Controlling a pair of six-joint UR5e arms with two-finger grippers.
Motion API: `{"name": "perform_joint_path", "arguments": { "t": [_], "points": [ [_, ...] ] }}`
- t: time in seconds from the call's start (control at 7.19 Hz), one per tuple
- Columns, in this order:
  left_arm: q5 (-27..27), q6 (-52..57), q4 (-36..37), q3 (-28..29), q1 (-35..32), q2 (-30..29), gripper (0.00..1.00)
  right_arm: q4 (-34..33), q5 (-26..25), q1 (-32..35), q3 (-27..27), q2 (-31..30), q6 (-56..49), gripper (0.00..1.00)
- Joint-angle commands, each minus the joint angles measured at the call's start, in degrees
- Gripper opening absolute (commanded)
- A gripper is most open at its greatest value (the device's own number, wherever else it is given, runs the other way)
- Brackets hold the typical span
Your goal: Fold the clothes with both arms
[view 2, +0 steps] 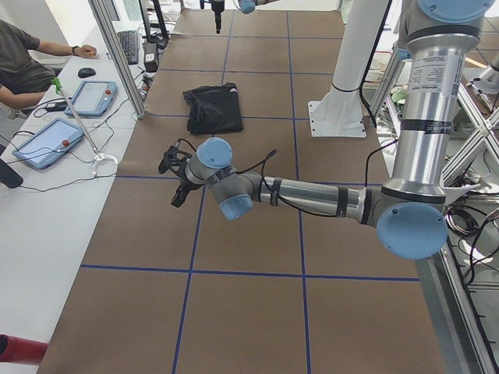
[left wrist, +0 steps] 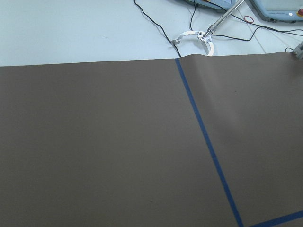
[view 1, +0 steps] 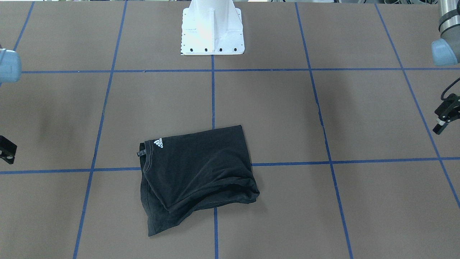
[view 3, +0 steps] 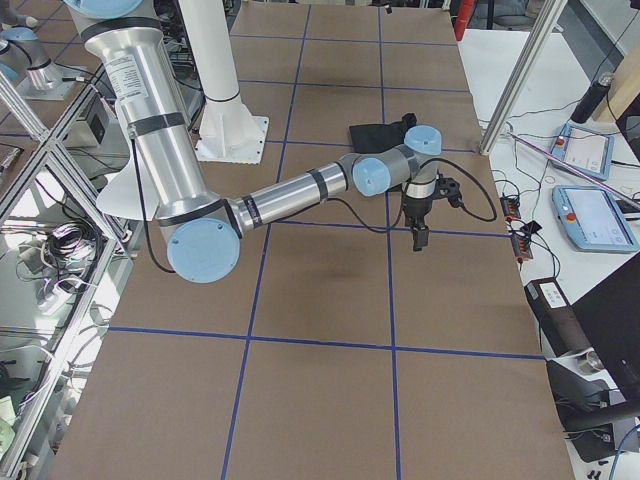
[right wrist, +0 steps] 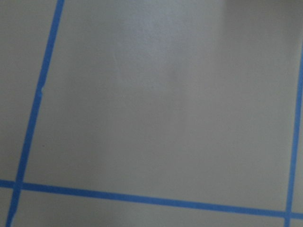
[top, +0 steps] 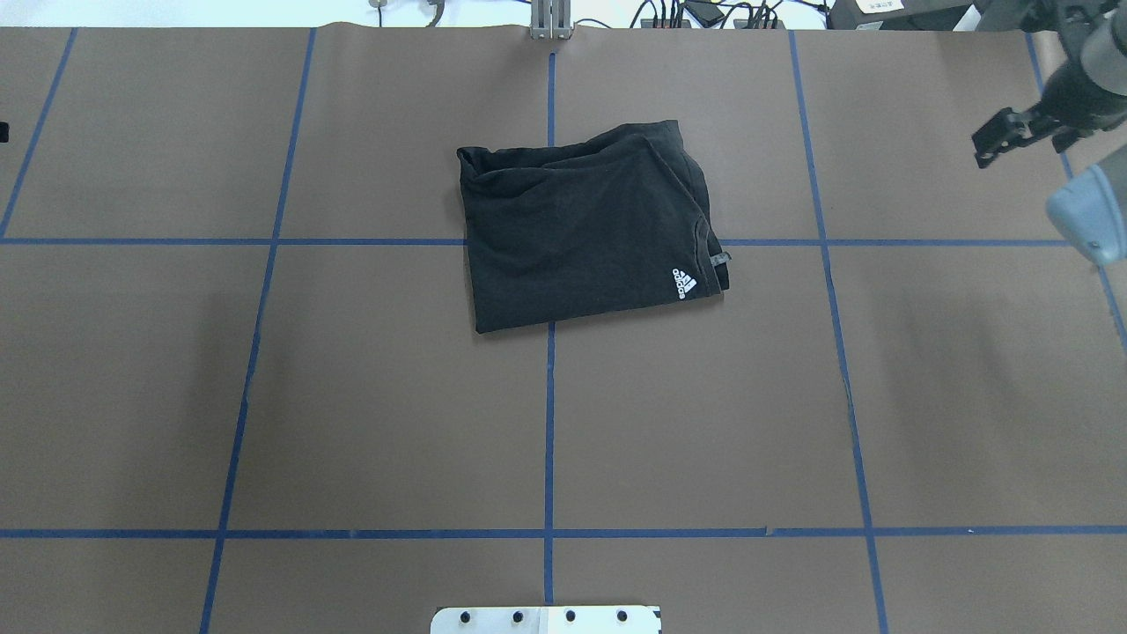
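Black T-shirt [top: 581, 238] folded, white logo [top: 685, 283] showing; left gripper [view 1: 440, 126], right gripper [top: 990, 145], spread unclear

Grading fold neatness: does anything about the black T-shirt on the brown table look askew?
Yes. The folded black T-shirt with the small white logo sits skewed to the blue tape grid, and its layers don't match: an under layer juts out on the operators' side, one corner bunched.

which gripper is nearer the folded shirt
The right gripper: the black T-shirt lies shifted toward its side, logo corner facing it; the left gripper is farther off.
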Motion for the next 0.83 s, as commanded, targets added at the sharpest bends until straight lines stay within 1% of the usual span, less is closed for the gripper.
{"name": "perform_joint_path", "arguments": {
  "t": [0.0,0.14,0.28,0.42,0.56,0.7],
  "points": [
    [0.2,6.4,-0.6,0.6,-2.2,5.1,1.00,0.5,5.3,5.7,2.8,-8.3,-0.6,1.00],
    [0.7,6.7,-0.3,1.4,-2.2,5.3,1.00,0.7,5.6,7.1,3.9,-12.9,-0.7,1.00],
    [0.5,6.7,0.2,0.9,-2.5,7.6,1.00,0.9,5.3,7.7,5.4,-17.1,-0.9,1.00],
    [-0.2,6.8,0.9,1.4,-2.4,9.8,1.00,0.7,5.7,11.4,7.5,-18.7,-3.6,1.00],
    [-0.6,11.2,6.4,0.2,-2.5,9.8,1.00,0.1,6.5,13.8,9.8,-22.1,-10.8,1.00],
    [-0.4,20.0,14.8,-1.7,-3.2,9.6,1.00,0.0,7.7,16.2,10.9,-23.9,-12.4,1.00]
  ]
}}
